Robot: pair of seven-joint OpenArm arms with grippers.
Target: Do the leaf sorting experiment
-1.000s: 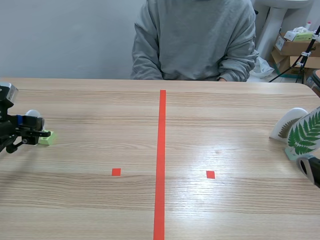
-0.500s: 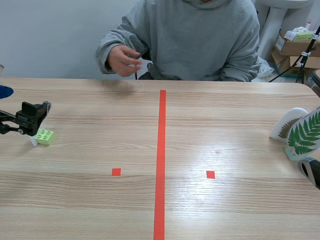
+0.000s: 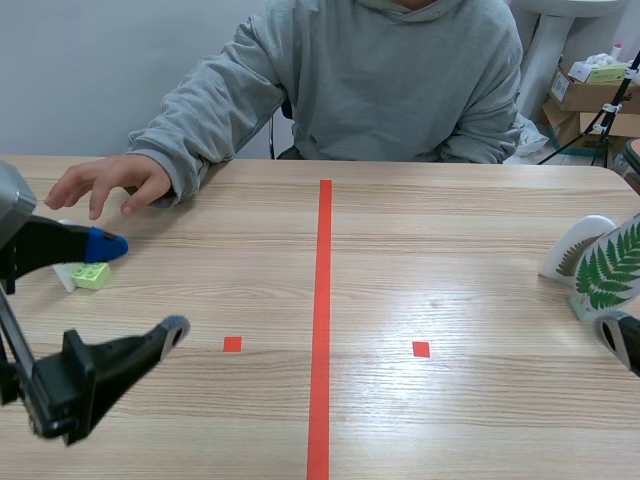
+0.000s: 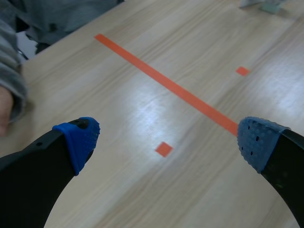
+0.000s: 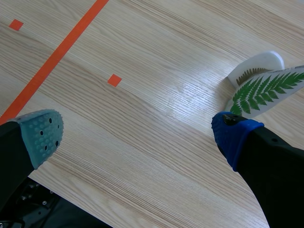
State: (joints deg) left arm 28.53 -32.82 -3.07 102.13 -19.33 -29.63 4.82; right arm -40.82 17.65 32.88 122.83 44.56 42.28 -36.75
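Observation:
Two leaf cards stand at the table's right edge: a green fern card [image 3: 610,268] [image 5: 266,90] and a white card with a brownish fern [image 3: 572,250] [image 5: 254,69]. They lie just ahead of the blue pad of my right gripper [image 5: 137,135], which is open and holds nothing. At the far left a light green brick [image 3: 92,275] rests on the table with a small white piece [image 3: 65,278] against it. My left gripper [image 3: 140,288] [image 4: 168,140] hangs open above the table near the brick, with only bare wood between its fingers.
A person in a grey hoodie sits across the table, one hand [image 3: 105,185] stretched over the left side just beyond the brick; the sleeve [image 4: 9,66] shows ahead of my left gripper. Boxes [image 3: 590,100] stand behind the table's right corner.
My left gripper has drawn back from the green brick, lifted and swung toward the table's front. The person's hand has come out and reached down to the table's left side.

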